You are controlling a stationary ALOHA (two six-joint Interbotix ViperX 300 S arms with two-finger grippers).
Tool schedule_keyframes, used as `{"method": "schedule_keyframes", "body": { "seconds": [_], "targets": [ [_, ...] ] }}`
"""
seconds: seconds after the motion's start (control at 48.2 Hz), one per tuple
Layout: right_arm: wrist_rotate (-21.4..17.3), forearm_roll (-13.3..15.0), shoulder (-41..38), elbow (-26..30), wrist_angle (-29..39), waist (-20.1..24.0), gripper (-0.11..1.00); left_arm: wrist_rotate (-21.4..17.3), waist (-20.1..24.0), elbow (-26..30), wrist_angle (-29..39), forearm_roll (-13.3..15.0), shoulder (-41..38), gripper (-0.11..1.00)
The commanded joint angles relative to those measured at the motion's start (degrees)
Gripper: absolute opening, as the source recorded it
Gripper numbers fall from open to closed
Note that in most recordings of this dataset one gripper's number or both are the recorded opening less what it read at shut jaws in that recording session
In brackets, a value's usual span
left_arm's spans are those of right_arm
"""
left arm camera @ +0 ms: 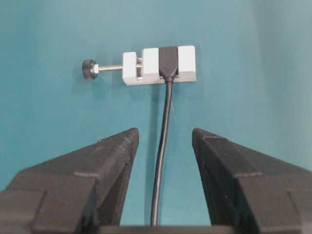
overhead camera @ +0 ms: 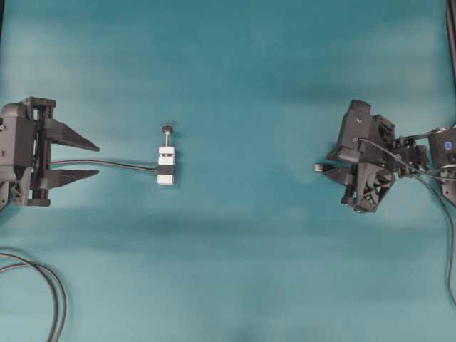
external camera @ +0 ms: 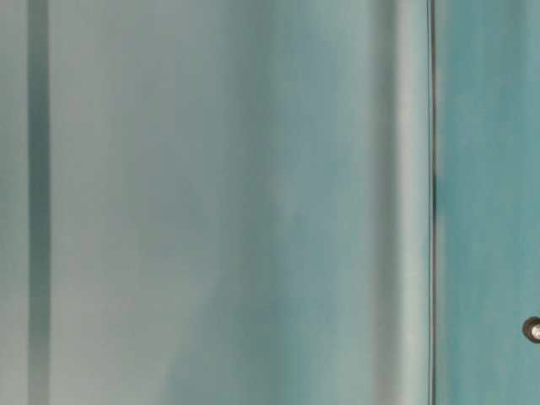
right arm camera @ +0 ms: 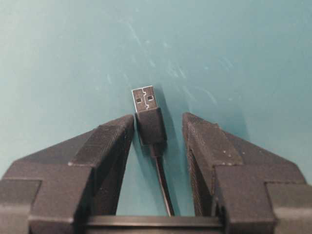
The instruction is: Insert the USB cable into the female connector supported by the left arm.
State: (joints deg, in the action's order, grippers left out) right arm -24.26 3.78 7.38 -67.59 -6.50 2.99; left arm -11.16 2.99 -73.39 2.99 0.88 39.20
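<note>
Blurred teal wall point(external camera: 211, 202), table-level view uninformative

Your table-level view showed only blurred teal surface point(external camera: 219, 202) with soft vertical bands, darker at the far left. A thin dark vertical line point(external camera: 432, 202) ran right of centre, and a small round dark object point(external camera: 532, 329) sat at the right edge.

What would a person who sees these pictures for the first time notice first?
Probably the female connector, a small white block alone on the teal table left of centre, its thin cable running back between the open fingers of the left pincer. Next, the USB cable: its silver plug sticks out between the fingers of the right pincer, with a clear gap on only one side, far across the table at the right.
</note>
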Motion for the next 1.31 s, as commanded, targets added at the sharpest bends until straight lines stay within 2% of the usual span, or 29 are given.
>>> {"method": "schedule_keyframes", "body": {
  "seconds": [0.0,0.269,0.352,0.477,0.85,0.974,1.181,1.285],
  "targets": [
    [-2.02,0.18,-2.02,1.14,-0.18,6.5,0.41,-0.18,0.0,0.79,-0.26,-0.09,-0.09,0.55],
    [-2.02,0.18,2.64,1.32,4.13,6.42,0.4,-0.18,0.0,0.97,-0.26,-0.09,-0.09,0.55],
    [-2.02,0.09,5.01,1.14,6.33,6.42,0.27,-0.26,0.0,0.88,-0.35,-0.09,-0.09,0.56],
    [-1.93,0.09,7.73,0.79,8.79,6.33,0.26,-0.18,0.0,0.7,-0.62,0.0,-0.09,0.55],
    [-1.58,0.18,8.26,1.23,8.96,5.36,0.25,-0.26,0.0,0.62,-0.7,-0.09,-0.09,0.56],
    [-1.23,0.18,8.35,2.29,8.96,3.6,0.2,-0.35,0.0,0.18,-0.79,-0.09,-0.09,0.56],
    [2.55,0.18,8.26,4.66,8.96,0.09,0.05,-0.35,0.0,-0.35,-3.08,-0.09,-0.26,0.56],
    [4.31,0.18,8.26,5.89,9.05,-1.14,0.02,-0.35,0.0,-0.35,-3.96,-0.09,-0.88,0.55]
  ]
}}
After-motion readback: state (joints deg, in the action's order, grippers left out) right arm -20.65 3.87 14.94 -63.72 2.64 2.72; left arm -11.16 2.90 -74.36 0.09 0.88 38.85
